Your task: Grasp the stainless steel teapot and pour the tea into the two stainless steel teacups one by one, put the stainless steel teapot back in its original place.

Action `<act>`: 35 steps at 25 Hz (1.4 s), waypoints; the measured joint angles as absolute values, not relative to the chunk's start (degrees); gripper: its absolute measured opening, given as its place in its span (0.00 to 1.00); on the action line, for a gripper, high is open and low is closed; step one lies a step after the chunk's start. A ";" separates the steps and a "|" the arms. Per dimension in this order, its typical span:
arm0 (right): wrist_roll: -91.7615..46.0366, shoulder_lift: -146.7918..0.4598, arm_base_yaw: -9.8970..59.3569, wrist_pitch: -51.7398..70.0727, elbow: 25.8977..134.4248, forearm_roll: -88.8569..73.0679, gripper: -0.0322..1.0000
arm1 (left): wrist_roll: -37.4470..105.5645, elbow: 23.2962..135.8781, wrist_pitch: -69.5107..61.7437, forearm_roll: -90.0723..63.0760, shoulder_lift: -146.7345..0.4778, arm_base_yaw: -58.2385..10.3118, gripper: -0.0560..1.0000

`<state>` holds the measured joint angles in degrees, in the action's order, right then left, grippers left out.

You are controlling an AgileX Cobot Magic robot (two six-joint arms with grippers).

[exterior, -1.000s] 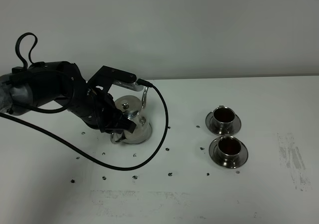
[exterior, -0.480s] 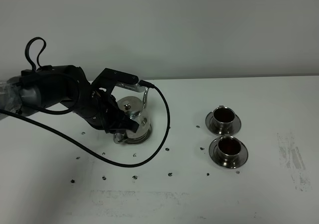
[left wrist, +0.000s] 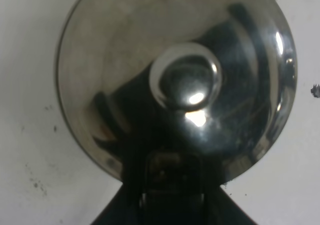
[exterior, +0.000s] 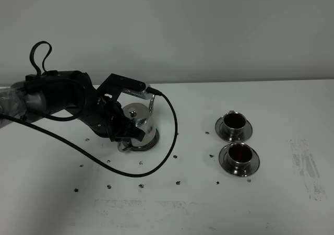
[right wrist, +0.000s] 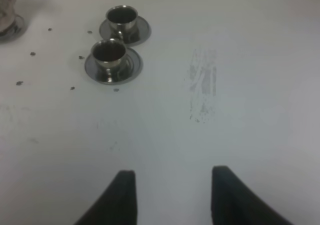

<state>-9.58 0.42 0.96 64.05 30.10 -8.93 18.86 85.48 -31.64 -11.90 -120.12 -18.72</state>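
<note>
stainless steel teapot (exterior: 136, 121) gripped by left gripper (exterior: 127, 132), on saucer (exterior: 148, 142)

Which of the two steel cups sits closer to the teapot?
The rear teacup, farther from the camera, lies slightly nearer the teapot. The front teacup sits a bit more to the right and toward the table's near edge.

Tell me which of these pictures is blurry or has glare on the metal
Left wrist view: teapot lid fills the frame, soft focus, bright glare beside its knob. Right wrist view: slightly hazy, both teacups readable. Exterior high view: sharpest, even light, small highlights on the teapot.
</note>
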 joint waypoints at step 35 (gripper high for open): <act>-9.52 0.42 0.96 64.05 30.10 -8.98 0.36 | 18.86 85.48 -31.76 -10.69 -120.48 -18.72 0.27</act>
<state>-9.52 0.42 0.96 64.05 30.10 -8.98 18.86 85.48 -31.76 -10.69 -120.48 -18.72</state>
